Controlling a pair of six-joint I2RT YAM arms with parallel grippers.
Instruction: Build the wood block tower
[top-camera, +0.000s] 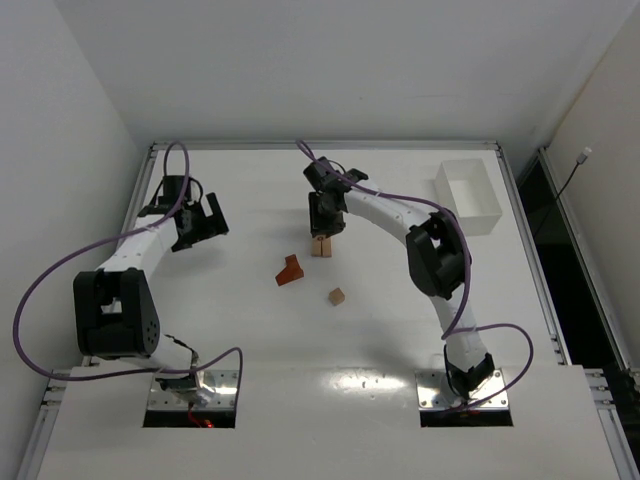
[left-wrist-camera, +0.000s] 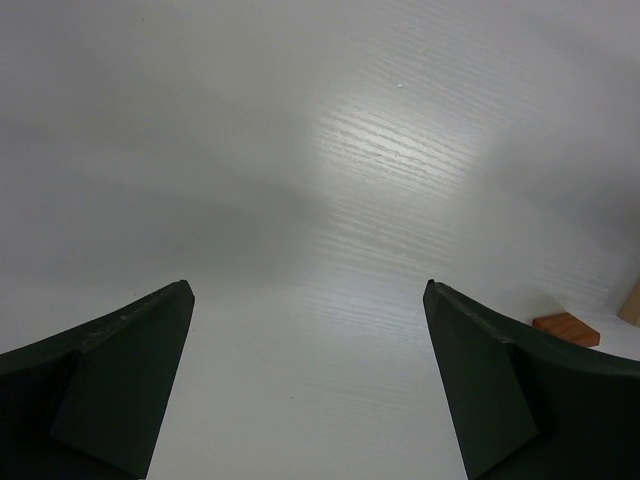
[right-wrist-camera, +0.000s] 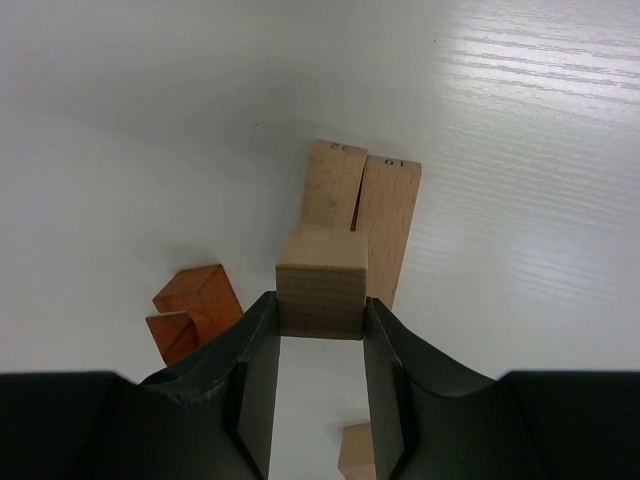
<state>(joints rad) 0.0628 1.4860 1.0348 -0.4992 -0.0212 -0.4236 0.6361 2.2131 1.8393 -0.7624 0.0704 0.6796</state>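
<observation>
The white tabletop (top-camera: 250, 340) fills most of the overhead view. Seen close up, its surface has a faint wood-grain texture and a soft patch of glare. A silvery metal rail (top-camera: 320, 146) edges it at 12 o'clock and runs down both sides. At about 2 o'clock, near the far right corner, a white rectangular tray (top-camera: 487, 220) sits open side up. Plain white walls (top-camera: 60, 140) stand at 9 and 12 o'clock. A thin black cable (top-camera: 572, 175) hangs on the wall at 3 o'clock.
</observation>
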